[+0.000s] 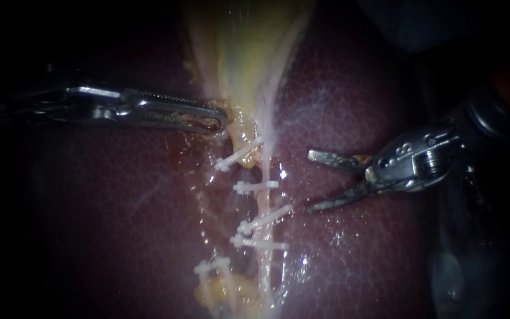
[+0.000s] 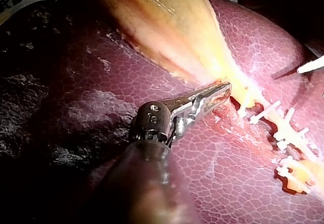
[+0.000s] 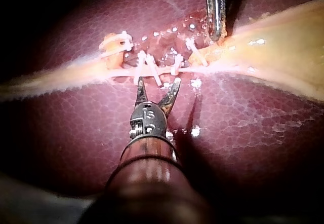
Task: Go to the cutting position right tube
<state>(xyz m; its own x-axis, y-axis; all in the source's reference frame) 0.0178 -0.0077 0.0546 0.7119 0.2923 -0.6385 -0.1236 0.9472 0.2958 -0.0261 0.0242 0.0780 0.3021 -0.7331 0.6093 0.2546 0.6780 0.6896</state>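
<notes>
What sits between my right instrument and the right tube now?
Only bare, wet liver: the endoscope view shows the right instrument apart from the right tube, whose clips point toward it.

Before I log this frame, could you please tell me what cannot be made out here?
Endoscope view: shaft of left instrument fades into darkness; gallbladder cut off by the edge; clips partly hide the tubes.
Right wrist view: left instrument mostly cut off by the edge.

Left instrument (image 2: pixel 221 90) clamped on gallbladder (image 2: pixel 167 21) neck; white clips (image 2: pixel 283 133) just beyond; liver (image 2: pixel 101 92) beneath.
</notes>
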